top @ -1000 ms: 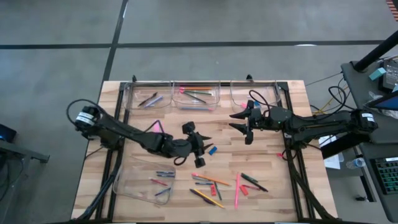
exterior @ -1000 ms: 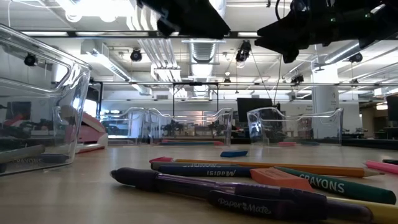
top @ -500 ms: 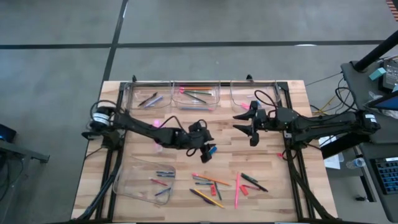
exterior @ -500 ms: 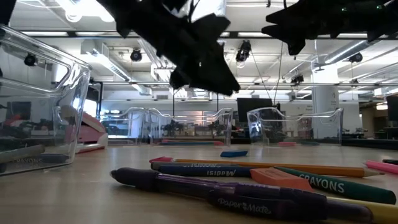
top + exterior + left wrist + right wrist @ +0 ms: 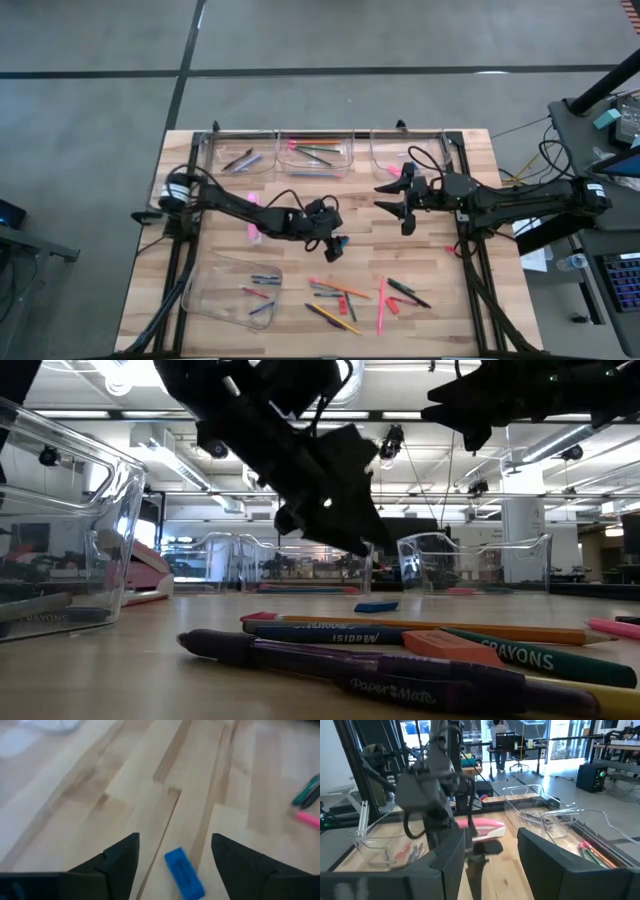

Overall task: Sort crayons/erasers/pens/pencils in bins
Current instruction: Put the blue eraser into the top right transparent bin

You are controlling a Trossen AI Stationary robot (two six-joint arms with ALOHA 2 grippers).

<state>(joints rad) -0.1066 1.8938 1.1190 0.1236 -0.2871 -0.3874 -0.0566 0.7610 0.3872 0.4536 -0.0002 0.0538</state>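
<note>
A blue eraser (image 5: 184,880) lies flat on the wooden table near its middle (image 5: 342,241). My left gripper (image 5: 175,857) hangs open just above it, one finger on either side, touching nothing. In the low view its fingertips (image 5: 378,543) stand well above the eraser (image 5: 376,606). My right gripper (image 5: 402,207) hovers open and empty to the right of the middle, high over the table. Loose pencils, pens and crayons (image 5: 345,297) lie near the front edge. Three clear bins (image 5: 318,152) line the far edge, and one (image 5: 232,292) stands at the near left.
A pink object (image 5: 252,218) lies on the table under my left arm. More sticks (image 5: 400,292) lie at the front right, close to the low camera (image 5: 400,660). The bins hold sorted sticks. Bare wood lies between the eraser and the far bins.
My left gripper has gone a little toward the table's right edge and come down toward the blue eraser, turning as it went; its arm has swung toward the far edge. The eraser has stayed where it was.
</note>
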